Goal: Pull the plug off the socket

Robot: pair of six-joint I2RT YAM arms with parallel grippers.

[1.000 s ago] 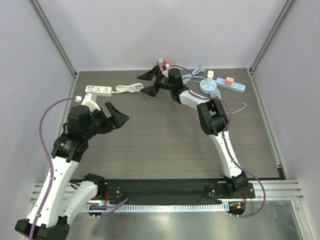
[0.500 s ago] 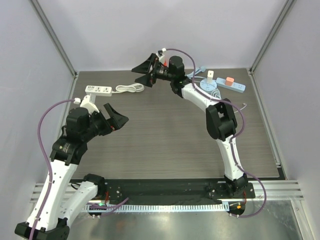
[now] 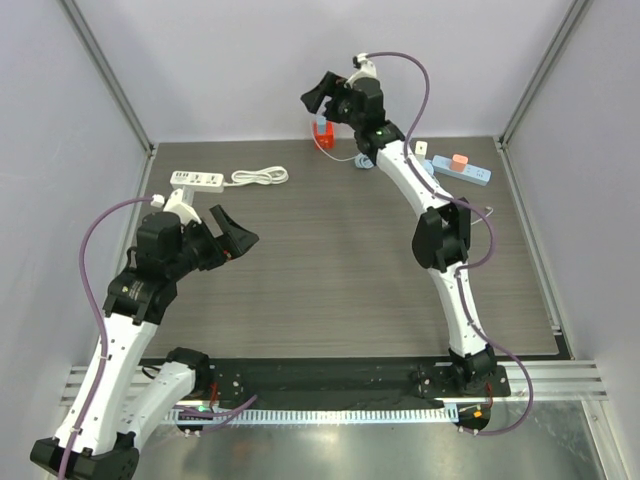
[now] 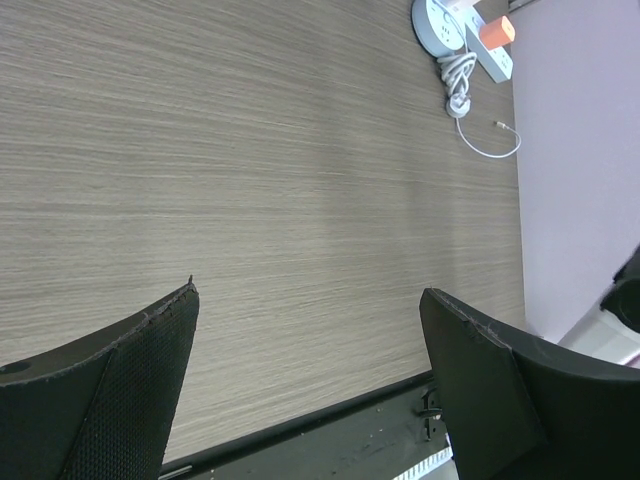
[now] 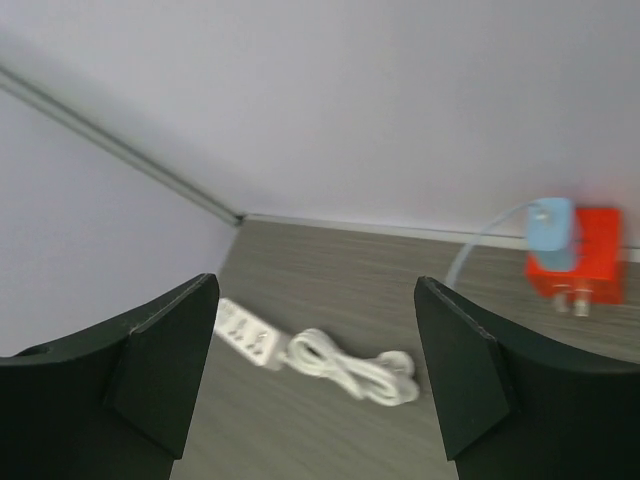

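Clearly stretched, the right arm reaches up and far back toward the back wall (image 3: 250, 70), with the right gripper (image 3: 322, 100) held high over the rear edge of the table (image 3: 330, 270). Its fingers are spread with nothing between them. The red plug (image 3: 322, 135) sits just below that gripper, near where table meets wall. Whether it rests on the wood or hangs, I cannot tell. The left arm is bent high over the table's left side, and the left gripper (image 3: 232, 235) is spread wide and empty.

The table is grey wood grain, enclosed by pale panels. A white power strip (image 3: 197, 179) and its coiled white cord (image 3: 258, 177) lie back left. A blue power strip (image 3: 468, 172) carrying an orange plug (image 3: 459, 160) lies back right.

Only the right wrist view shows the red plug's bare prongs pointing down and a light blue piece (image 5: 550, 228) against it. Only the left wrist view shows a round socket (image 4: 435, 20) plainly; overhead the arm mostly hides it.
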